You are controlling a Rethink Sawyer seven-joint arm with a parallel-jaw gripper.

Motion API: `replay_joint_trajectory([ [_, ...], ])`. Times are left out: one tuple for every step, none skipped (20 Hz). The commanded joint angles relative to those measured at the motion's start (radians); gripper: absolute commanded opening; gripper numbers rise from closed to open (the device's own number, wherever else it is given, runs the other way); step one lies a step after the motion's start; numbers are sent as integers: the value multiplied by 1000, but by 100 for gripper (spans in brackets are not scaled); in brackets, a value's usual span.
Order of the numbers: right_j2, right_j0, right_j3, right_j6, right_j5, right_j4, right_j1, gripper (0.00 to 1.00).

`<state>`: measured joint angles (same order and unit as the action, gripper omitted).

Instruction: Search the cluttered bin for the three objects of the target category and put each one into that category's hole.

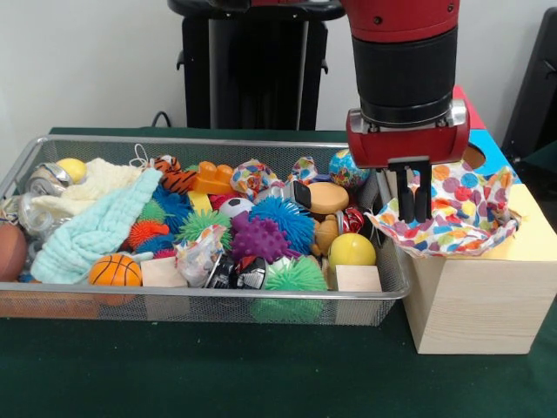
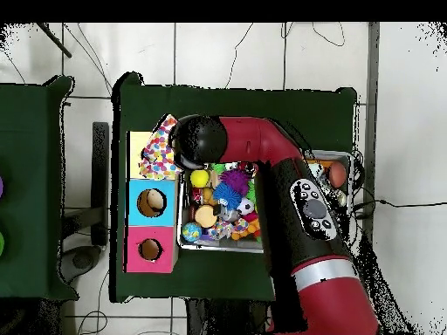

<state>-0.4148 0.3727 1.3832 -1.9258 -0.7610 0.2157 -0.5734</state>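
Note:
My gripper (image 1: 412,198) hangs over the pale wooden box with the yellow top (image 1: 533,233). Its fingers (image 1: 401,187) stand close together, shut, by the left part of a dotted cloth (image 1: 459,212). The cloth spreads like a bowl over the box and hides its hole. The overhead view shows this cloth (image 2: 159,148) on the yellow top (image 2: 136,155), with the gripper hidden under the wrist. The wire mesh bin (image 1: 218,141) lies left of the box, full of toys. Two crumpled dotted cloths (image 1: 252,177) (image 1: 304,167) lie at its back.
A mint-green towel (image 1: 96,231) and a cream knitted cloth (image 1: 91,185) lie at the bin's left. Spiky balls, a yellow ball (image 1: 352,250), an orange basketball (image 1: 115,271) and wooden blocks fill the bin. The blue-topped box (image 2: 150,202) and the red-topped box (image 2: 150,249) stand beside the yellow one.

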Motion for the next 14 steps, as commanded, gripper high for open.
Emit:
replay_joint_trajectory([
  [-57, 0, 16, 130, -6, 59, 6, 0],
  [-54, -4, 19, 124, -10, 61, -2, 0],
  [-52, -8, 16, 118, -15, 61, -6, 0],
  [-49, -12, 18, 110, -17, 62, -10, 0],
  [-47, -16, 17, 104, -19, 62, -13, 0],
  [-45, -19, 19, 97, -22, 61, -17, 0],
  [-44, -22, 20, 93, -23, 61, -20, 0],
  [-43, -26, 19, 89, -26, 60, -22, 0],
  [-42, -30, 18, 85, -28, 58, -23, 0],
  [-40, -33, 14, 84, -28, 60, -18, 0],
  [-39, -37, 10, 83, -29, 63, -14, 0],
  [-37, -39, 14, 80, -20, 64, -6, 0],
  [-38, -38, 30, 72, -3, 63, -1, 0],
  [-37, -38, 40, 65, 9, 62, 3, 0],
])
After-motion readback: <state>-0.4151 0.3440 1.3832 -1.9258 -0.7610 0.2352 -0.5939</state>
